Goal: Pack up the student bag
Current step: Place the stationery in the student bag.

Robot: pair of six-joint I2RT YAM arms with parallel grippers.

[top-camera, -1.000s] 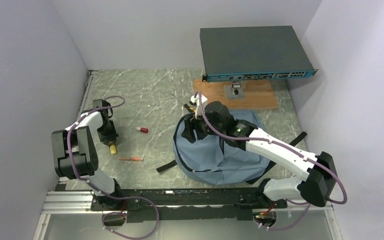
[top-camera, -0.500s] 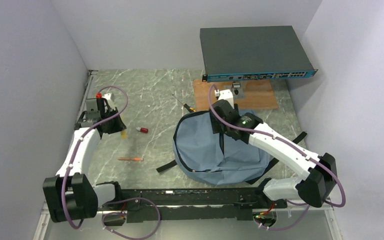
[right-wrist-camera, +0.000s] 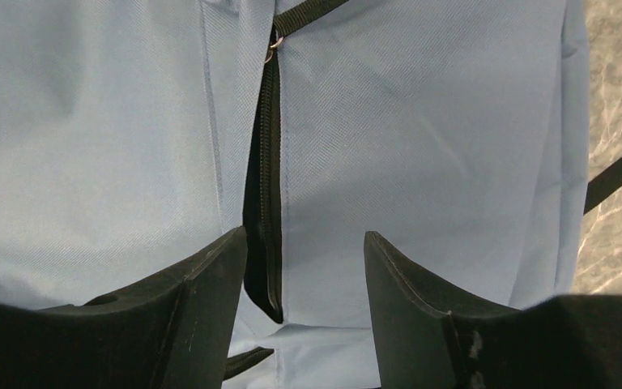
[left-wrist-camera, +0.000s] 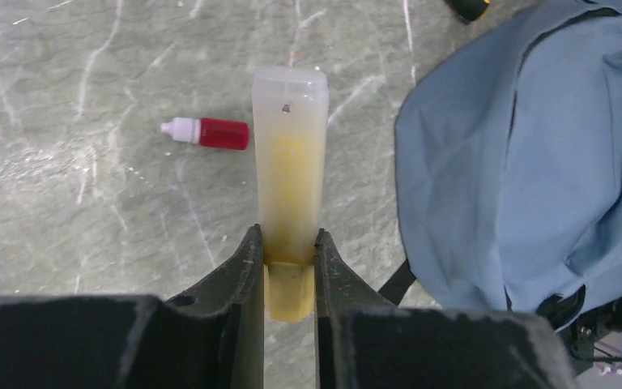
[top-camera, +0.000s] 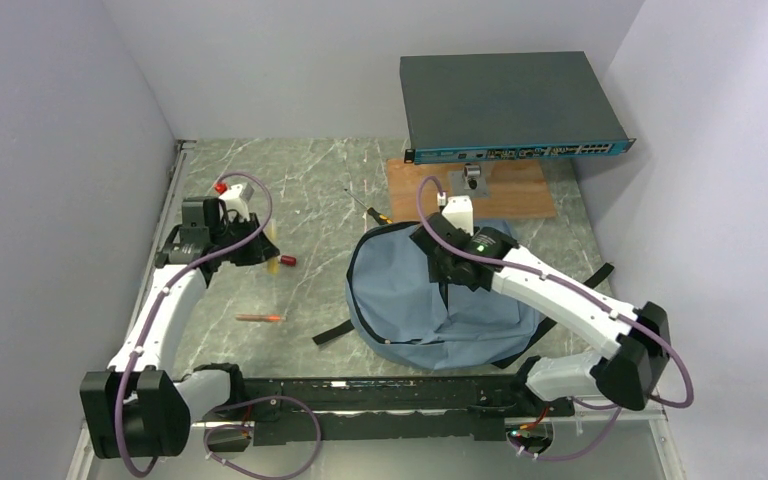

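Observation:
The student bag is a blue-grey backpack lying flat at the table's middle right; it also shows in the left wrist view and fills the right wrist view. My left gripper is shut on a translucent yellowish tube at its yellow cap end, held above the table left of the bag. My right gripper is open and empty just above the bag, with a black zipper strip beside its left finger.
A small red bottle lies beyond the tube. An orange pen lies nearer the arms. A screwdriver lies behind the bag. A grey network switch sits raised above a wooden board at the back. Black bag straps trail on the table.
My left gripper lifted the tube off the table and carried it away from the bases and right toward the bag. My right gripper moved from the bag's left top edge to over its middle.

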